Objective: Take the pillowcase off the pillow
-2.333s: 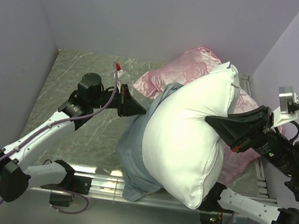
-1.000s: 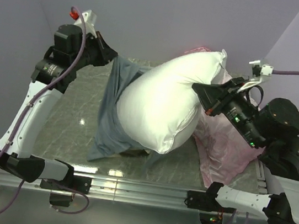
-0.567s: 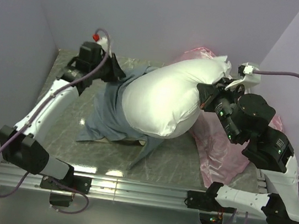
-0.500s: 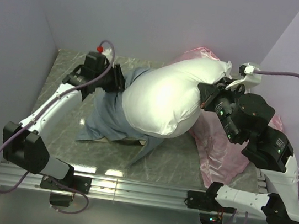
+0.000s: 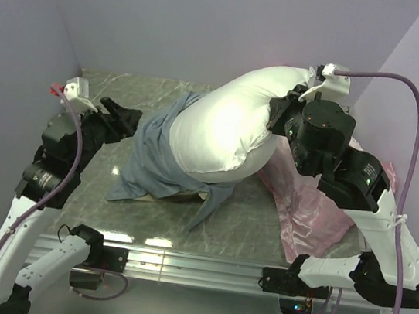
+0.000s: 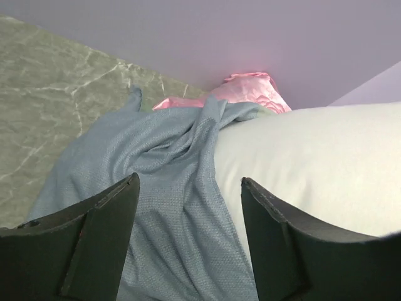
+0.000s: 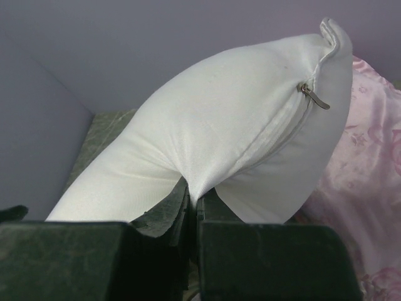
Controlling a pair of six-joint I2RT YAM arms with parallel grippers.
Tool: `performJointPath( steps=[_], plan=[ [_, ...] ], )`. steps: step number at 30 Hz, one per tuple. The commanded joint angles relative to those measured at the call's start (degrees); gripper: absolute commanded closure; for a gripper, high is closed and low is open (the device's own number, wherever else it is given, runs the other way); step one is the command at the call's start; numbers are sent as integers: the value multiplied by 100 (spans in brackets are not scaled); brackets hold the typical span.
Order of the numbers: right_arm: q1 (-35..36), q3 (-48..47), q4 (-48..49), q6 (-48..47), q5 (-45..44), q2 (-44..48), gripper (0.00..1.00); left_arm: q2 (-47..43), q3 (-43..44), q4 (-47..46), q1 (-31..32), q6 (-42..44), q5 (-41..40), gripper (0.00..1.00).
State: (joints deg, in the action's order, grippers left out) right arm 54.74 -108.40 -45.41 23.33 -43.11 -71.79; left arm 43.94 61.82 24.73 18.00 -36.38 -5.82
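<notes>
- At the middle of the desk (image 5: 110, 88), the pillow (image 5: 221, 127) lies over the crumpled pillowcase (image 5: 150, 164).
- The right tool (image 7: 193, 207) is pinched tight on the pillow's right side.
- The left tool (image 6: 188, 188) gapes wide and empty, just left of the pillowcase.

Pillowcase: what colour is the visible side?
Plain grey-blue, no pattern; the pillowcase shows best in the left wrist view.

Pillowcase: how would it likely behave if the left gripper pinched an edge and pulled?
Probably floppy: the pillowcase lies in creased folds, draped onto the table. Likely light, thin woven cloth, so a pinch may lift only a local fold. It runs under the pillow, which the right gripper holds pinched, so pulling may drag there.
</notes>
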Motion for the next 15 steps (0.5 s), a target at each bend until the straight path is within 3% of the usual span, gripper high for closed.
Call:
performJointPath(
  steps=[1,7,12,15],
  plan=[
    [-60,-313,331,22,-356,-28,100,45,-817,243,246,-422,-339,29],
    [-174,-664,314,-101,-312,-256,100,-641,-2225,-415,783,-871,-86,31],
    [-183,-919,199,-110,-259,-406,100,-1194,-2613,-241,1232,-967,-252,30],
    [-183,-929,164,-101,-259,-450,100,-1555,-2886,-267,1320,-915,89,29]
  ],
)
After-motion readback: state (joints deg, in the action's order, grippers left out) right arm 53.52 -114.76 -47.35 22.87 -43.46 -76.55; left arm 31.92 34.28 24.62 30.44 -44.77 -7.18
